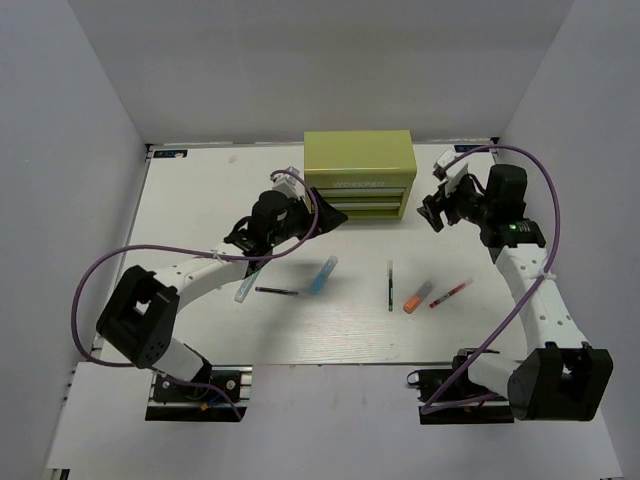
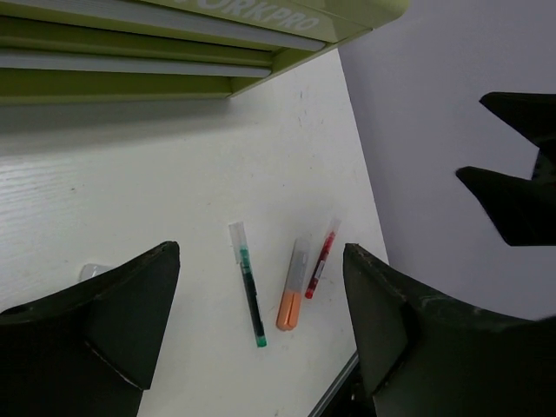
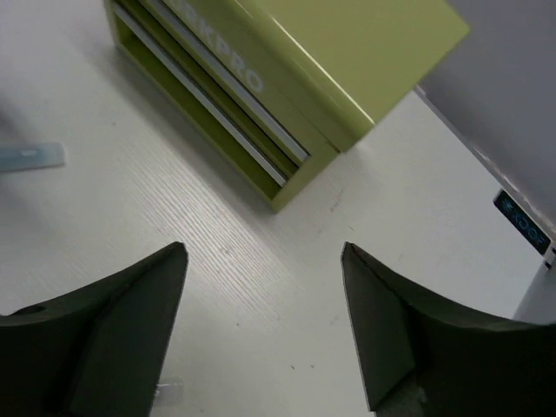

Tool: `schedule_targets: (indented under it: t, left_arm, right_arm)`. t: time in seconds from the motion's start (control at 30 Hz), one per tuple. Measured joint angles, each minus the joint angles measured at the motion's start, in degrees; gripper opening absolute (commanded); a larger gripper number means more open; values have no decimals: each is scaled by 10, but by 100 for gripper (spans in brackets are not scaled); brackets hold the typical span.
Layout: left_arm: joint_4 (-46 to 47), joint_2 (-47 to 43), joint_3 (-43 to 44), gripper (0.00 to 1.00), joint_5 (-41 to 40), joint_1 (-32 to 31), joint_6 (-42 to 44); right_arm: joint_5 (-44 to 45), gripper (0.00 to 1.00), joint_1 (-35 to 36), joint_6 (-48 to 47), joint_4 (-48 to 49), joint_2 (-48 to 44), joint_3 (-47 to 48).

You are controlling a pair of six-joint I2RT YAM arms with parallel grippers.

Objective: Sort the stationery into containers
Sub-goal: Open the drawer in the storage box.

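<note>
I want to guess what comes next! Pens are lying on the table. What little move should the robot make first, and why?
Probably the left gripper should pull a drawer open: it hangs open and empty by the green chest, whose drawers look shut, so the pens on the table have nowhere to go.

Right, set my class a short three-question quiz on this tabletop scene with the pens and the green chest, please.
1. True or false: both drawers of the olive-green chest are shut.
2. Pick one. The left gripper and right gripper are: A) open and empty; B) shut on pens; C) inside a drawer.
3. Fill the gap: the ___ marker lies between the dark-green pen and the red pen.
Key: 1 true; 2 A; 3 orange marker.
</note>
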Motion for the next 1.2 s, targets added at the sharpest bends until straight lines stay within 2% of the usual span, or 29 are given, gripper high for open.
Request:
schedule_targets:
  t: [0.03, 0.07, 0.1, 0.13, 0.17, 0.23, 0.27, 0.47, 0.7, 1.07, 1.2]
  left_arm:
    - [11, 7, 0, 79, -7, -4, -7]
    - [22, 15, 0, 74, -13, -9, -17]
    - [31, 23, 0, 70, -19, -14, -25]
    - [41, 30, 0, 63, -25, -17, -32]
    - [52, 37, 0, 60, -32, -21, -42]
    - [72, 52, 0, 56, -48, -28, -56]
    - [85, 58, 0, 56, -57, -31, -63]
    - [181, 96, -24, 64, -146, -46, -111]
    - [278, 170, -30, 64, -229, -51, -165]
    - [341, 267, 8, 66, -272, -51, -217]
    - [365, 282, 22, 64, -277, -51, -223]
  right_arm:
    - [-19, 70, 0, -12, -7, 1, 10]
    - [-40, 60, 0, -25, -15, 3, 22]
    - [-57, 54, 1, -36, -24, 5, 33]
    - [-75, 52, 3, -48, -34, 10, 48]
    - [-93, 52, 5, -59, -42, 16, 65]
    - [-120, 77, 11, -72, -52, 29, 91]
    - [-129, 90, 15, -79, -54, 35, 100]
    - [-147, 90, 44, -114, -57, 92, 143]
    - [-115, 90, 76, -125, -51, 190, 204]
    - [-61, 90, 102, -180, -50, 271, 256]
    - [-42, 85, 105, -193, -53, 288, 257]
